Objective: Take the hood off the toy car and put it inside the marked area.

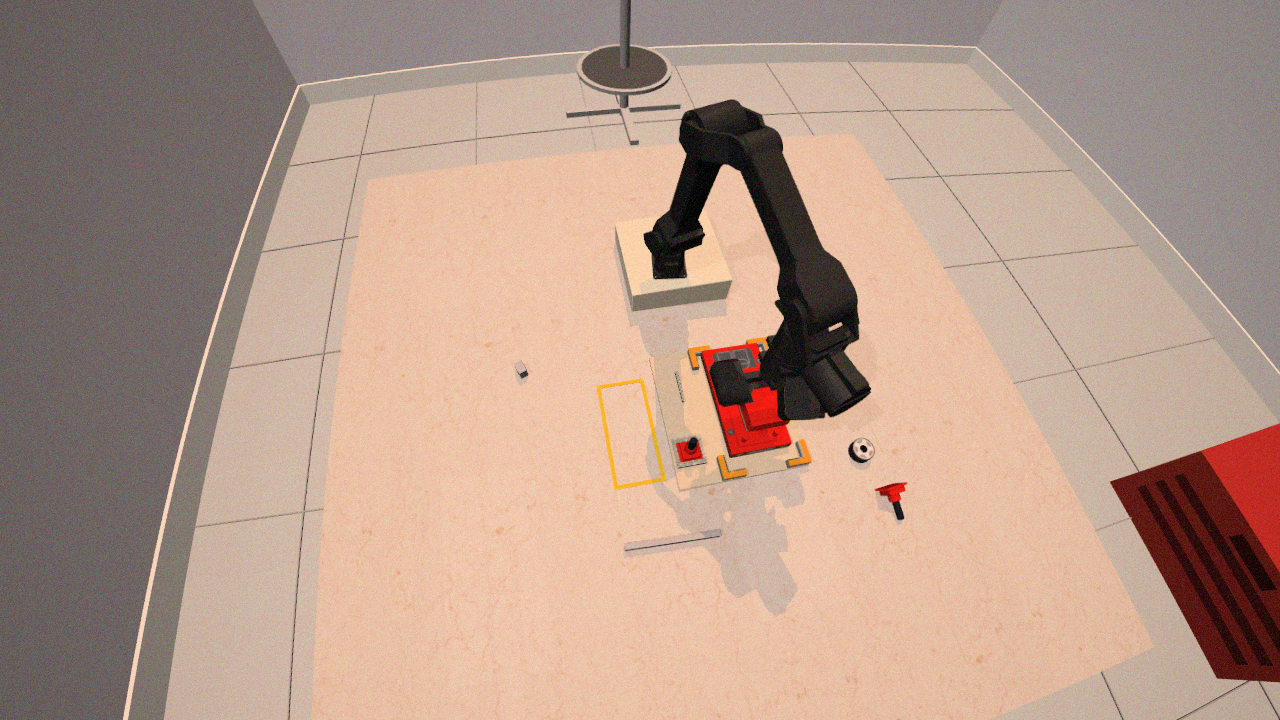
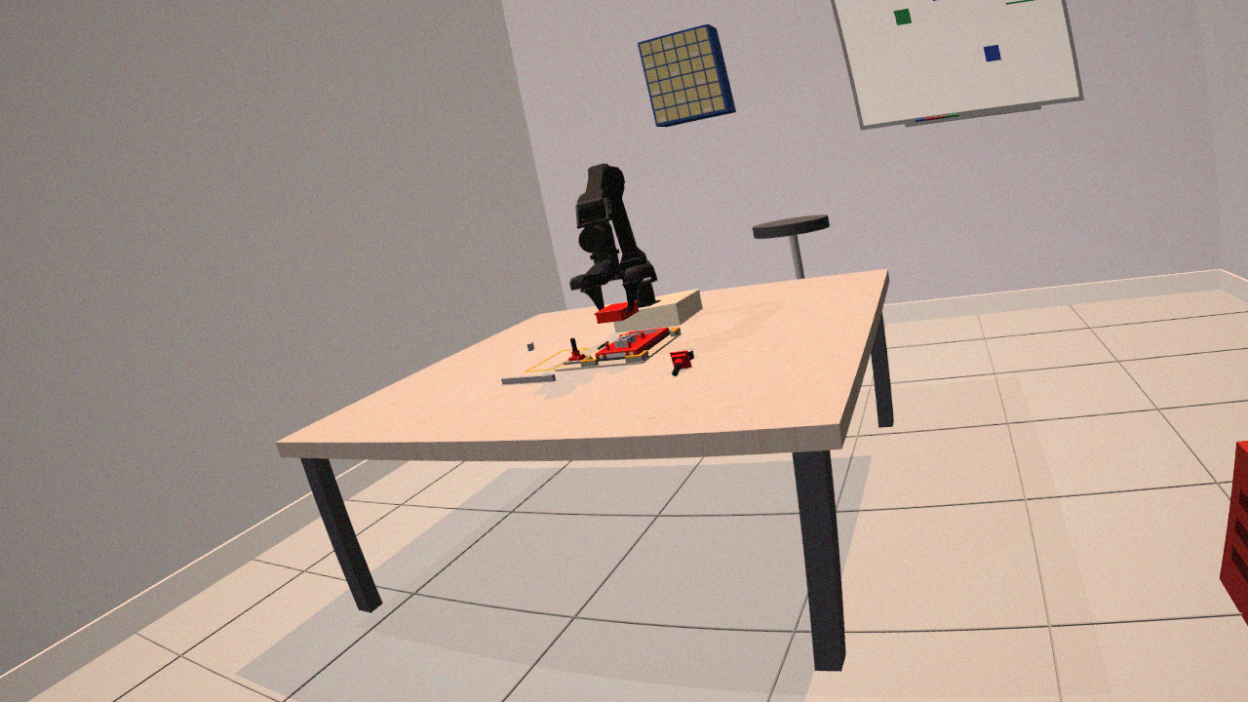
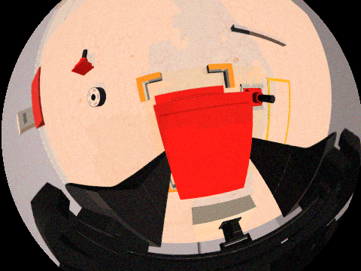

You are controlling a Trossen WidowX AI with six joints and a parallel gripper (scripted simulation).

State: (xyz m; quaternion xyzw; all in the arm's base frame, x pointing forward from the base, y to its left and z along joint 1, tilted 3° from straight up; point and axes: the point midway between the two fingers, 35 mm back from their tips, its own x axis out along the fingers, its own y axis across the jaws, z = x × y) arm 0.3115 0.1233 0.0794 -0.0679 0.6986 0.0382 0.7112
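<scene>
The red hood [image 1: 765, 413] [image 2: 614, 313] [image 3: 210, 154] is off the toy car and in the air. My gripper [image 1: 766, 399] [image 2: 615, 307] [image 3: 207, 148] is shut on it, one black finger at each side. The red toy car [image 1: 757, 440] [image 2: 649, 340] stays below on its board, with a gap under the hood and grey parts uncovered in the exterior view. The hood hides most of the car in the wrist view. The marked area, a yellow outline [image 1: 607, 438] [image 3: 278, 80], lies beside the board, with nothing inside it.
A red piece with an upright black peg [image 1: 690, 448] [image 2: 574, 352] [image 3: 259, 98] stands between car and outline. Orange corner brackets [image 1: 731, 471] surround the car. A grey bar [image 1: 673, 542], a wheel [image 1: 861, 449], a red piece with a black shaft [image 1: 892, 493] and a small block [image 1: 521, 368] lie around.
</scene>
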